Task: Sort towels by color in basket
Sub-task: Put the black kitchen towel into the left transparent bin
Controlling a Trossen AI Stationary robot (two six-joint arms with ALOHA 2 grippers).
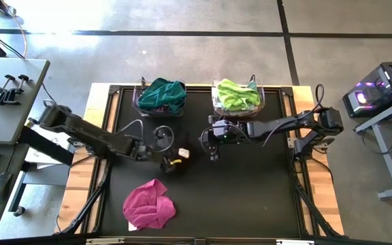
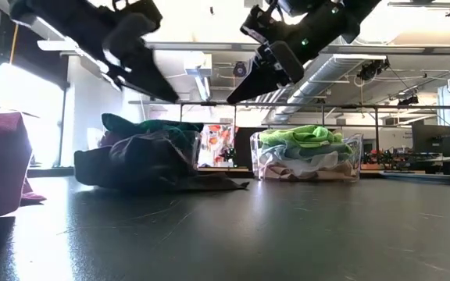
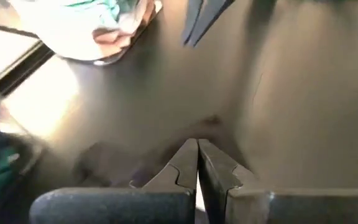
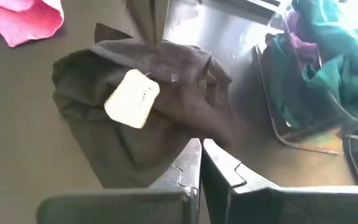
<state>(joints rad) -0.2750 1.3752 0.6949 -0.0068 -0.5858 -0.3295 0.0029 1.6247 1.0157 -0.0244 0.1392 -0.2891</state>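
- The left gripper [image 1: 171, 160] hangs over the middle of the black table mat [image 1: 250, 197], its two fingers pressed together above a black towel [image 4: 148, 118]; the right wrist view shows that towel lying below its tips.
- The black towel lies crumpled on the mat just at 6 o'clock of the left basket [image 1: 140, 102], a pale label [image 4: 132, 98] showing on its top side.
- The right gripper [image 1: 211, 151] hovers close at 3 o'clock of the black towel, fingers pressed together with nothing between them.
- The left basket holds a teal towel [image 1: 162, 94] piled over a purple one [image 4: 294, 28].
- The right basket [image 2: 354, 160], at 3 o'clock of the left one, holds a lime green towel [image 1: 237, 95] on top of paler cloths [image 2: 307, 164].
- A magenta towel [image 1: 148, 203] lies alone on the mat at 7 o'clock of the black towel, near the table's front edge.
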